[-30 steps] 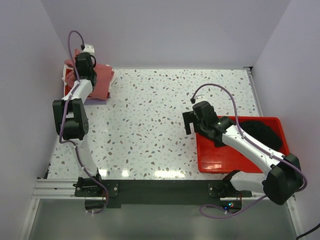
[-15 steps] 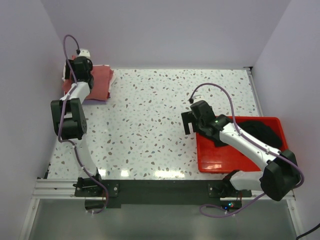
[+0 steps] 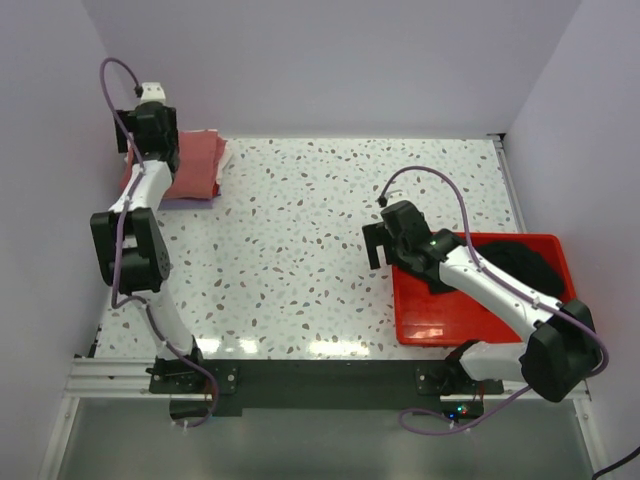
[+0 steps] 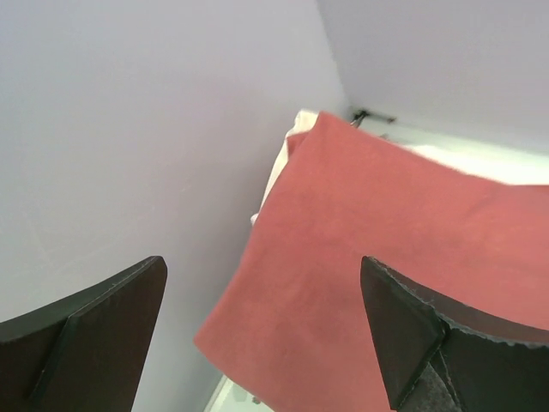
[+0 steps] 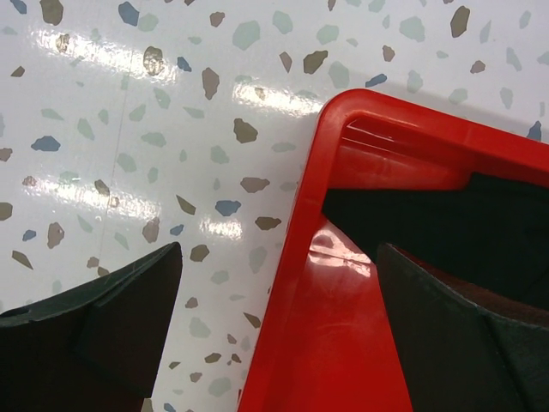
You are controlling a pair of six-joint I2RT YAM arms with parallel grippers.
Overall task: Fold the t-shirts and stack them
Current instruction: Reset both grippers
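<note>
Dusty-red t-shirt (image 4: 386, 257) lay folded flat below and ahead of left gripper (image 4: 262, 287), on top of white folded cloth (image 4: 276, 172), close to wall. Left jaws were wide apart, holding nothing. Right gripper (image 5: 279, 283) hung over corner of red bin (image 5: 343, 129), jaws apart, empty. Black t-shirt (image 3: 525, 262) sat in bin, off to gripper's side, untouched.

Dusty-red t-shirt (image 4: 369, 257): matt soft cloth, laid smooth. Surface (image 5: 129, 103) is finished glossy, speckled and stone-like; lamp glare is reflected. Red bin (image 5: 334, 343): smooth glossy plastic. Black t-shirt (image 3: 520, 262): matt cloth. Left end effector (image 4: 263, 296): matt black, finely grained.
</note>
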